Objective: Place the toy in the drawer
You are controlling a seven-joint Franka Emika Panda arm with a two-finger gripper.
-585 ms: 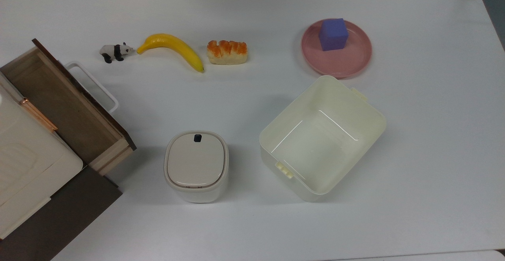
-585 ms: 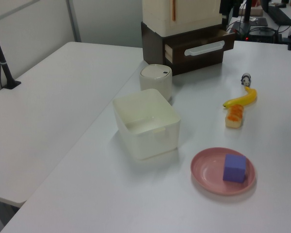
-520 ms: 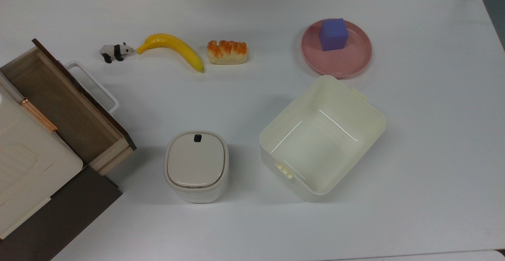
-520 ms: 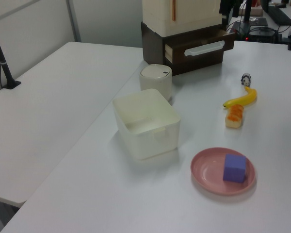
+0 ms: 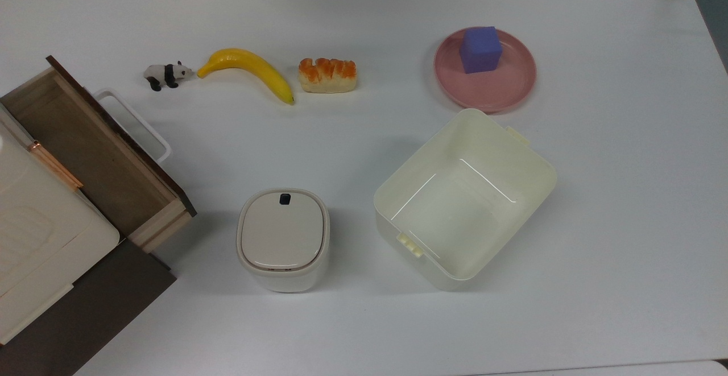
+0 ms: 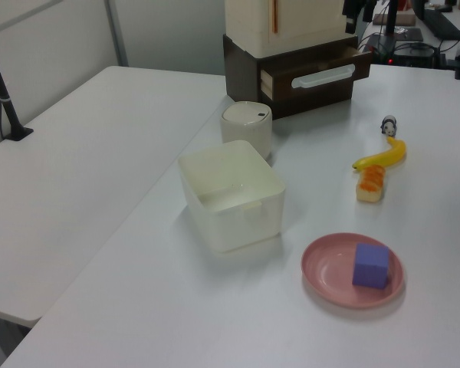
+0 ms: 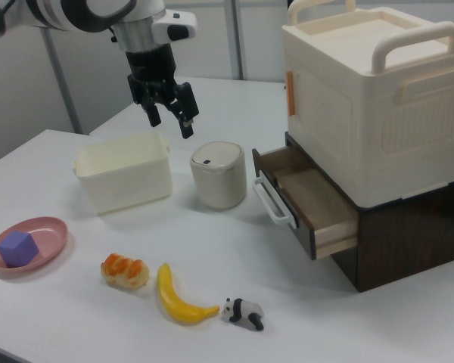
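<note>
Nothing on the table (image 5: 364, 319) has shifted since a moment ago; at the top view's upper edge the dark tip of the arm has slid slightly toward the top view's left. The toy (image 5: 166, 74) stands on the table just beside the tip of the banana (image 5: 248, 70), apart from the drawer (image 5: 91, 148); in the right view the toy (image 7: 243, 312) is the nearest object, at the banana's (image 7: 178, 299) end. The drawer is pulled open, its brown bottom bare, its white loop handle (image 5: 136, 123) facing the toy; in the right view it juts from a dark cabinet (image 7: 397, 234) under a cream lidded box (image 7: 378, 98). The gripper (image 7: 170, 113) hangs in the air at the table edge on the toy and banana side, fingers spread apart, holding nothing. The bin (image 5: 463, 199) is open and holds nothing; the lidded container (image 5: 282, 238) is closed; a bread piece (image 5: 327, 74) lies beside the banana; a purple cube (image 5: 481, 49) sits on a pink plate (image 5: 500, 89).
</note>
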